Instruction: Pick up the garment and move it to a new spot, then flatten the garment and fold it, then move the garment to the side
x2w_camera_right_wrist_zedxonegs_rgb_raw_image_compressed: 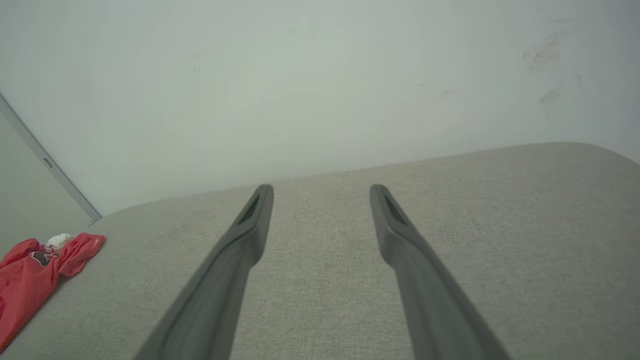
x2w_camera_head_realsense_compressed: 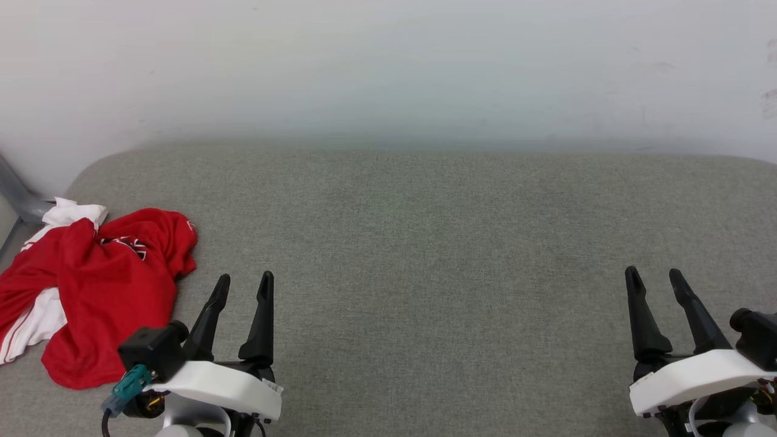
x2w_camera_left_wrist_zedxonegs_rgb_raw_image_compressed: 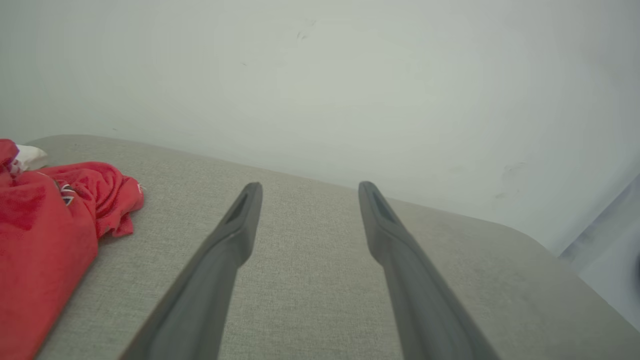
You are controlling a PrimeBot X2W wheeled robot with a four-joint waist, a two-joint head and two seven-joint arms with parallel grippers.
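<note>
Left gripper point(x2w_camera_head_realsense_compressed: 245, 277) and right gripper point(x2w_camera_head_realsense_compressed: 654, 272) hover wide, empty; the left should pinch a raised fold of the crumpled garment point(x2w_camera_head_realsense_compressed: 103, 291) on the counter point(x2w_camera_head_realsense_compressed: 425, 243).

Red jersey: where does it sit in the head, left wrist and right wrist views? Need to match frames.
Head view: garment crumpled at the left edge, just left of the left gripper.
Left wrist view: garment at the left edge, middle to bottom.
Right wrist view: garment in the lower-left corner.
Shared landmark: the grey cushion meeting the white wall.
</note>
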